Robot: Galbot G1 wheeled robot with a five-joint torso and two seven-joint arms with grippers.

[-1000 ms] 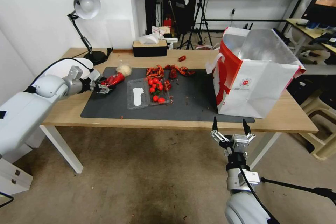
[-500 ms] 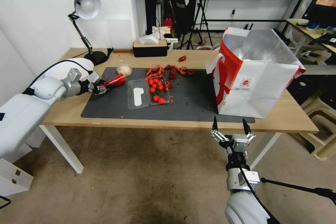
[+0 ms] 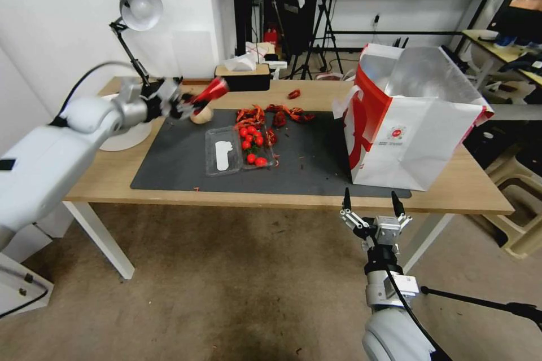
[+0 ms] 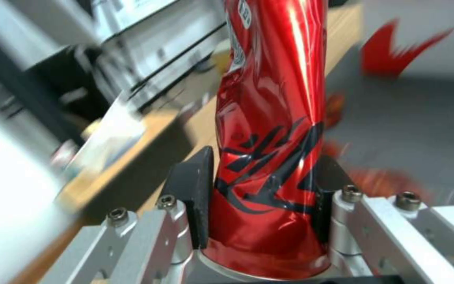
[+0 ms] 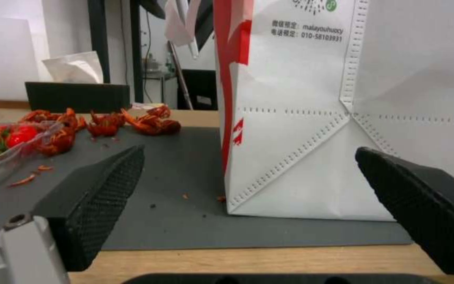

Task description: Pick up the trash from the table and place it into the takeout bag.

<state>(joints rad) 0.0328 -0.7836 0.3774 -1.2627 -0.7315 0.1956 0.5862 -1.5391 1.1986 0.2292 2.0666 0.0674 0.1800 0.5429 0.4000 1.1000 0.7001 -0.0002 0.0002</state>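
A crushed red soda can hangs in the air above the back left of the dark-grey mat, with my left gripper shut on its lower end. In the left wrist view the can stands pinched between both black pads. Just beneath it a crumpled beige paper ball lies on the mat. The takeout bag stands open at the right of the table. My right gripper waits open in front of the table's front edge, facing the bag.
A clear tray of cherry tomatoes sits mid-mat, with red crayfish shells behind it. A white bowl lies under my left arm. A desk lamp and a black tissue box stand along the back edge.
My left gripper has lifted the red can off the mat and carried it up and to the right, over the paper ball. The right arm has not moved.
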